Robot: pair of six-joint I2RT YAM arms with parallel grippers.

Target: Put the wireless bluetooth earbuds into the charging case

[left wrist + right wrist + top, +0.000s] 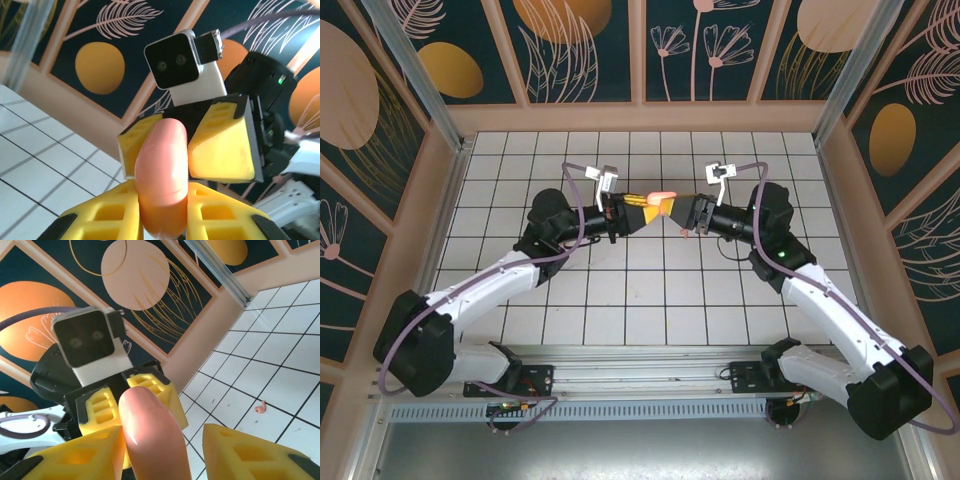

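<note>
- Tiled table [650, 300], floral walls [580, 50].
- Left gripper [162, 210] clamped on pink case [162, 160].
- Right gripper [160, 440] parted around case, one pad [245, 450] clear.
- Pink earbud [260, 408] lies on tile.

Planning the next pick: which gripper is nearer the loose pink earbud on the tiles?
Right. The right gripper hangs close by the earbud; the left gripper is farther left.

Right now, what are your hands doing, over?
Left hand shut on pink case. Right hand open around it. Pink earbud lying on tiles. Nothing seen blocking.
</note>
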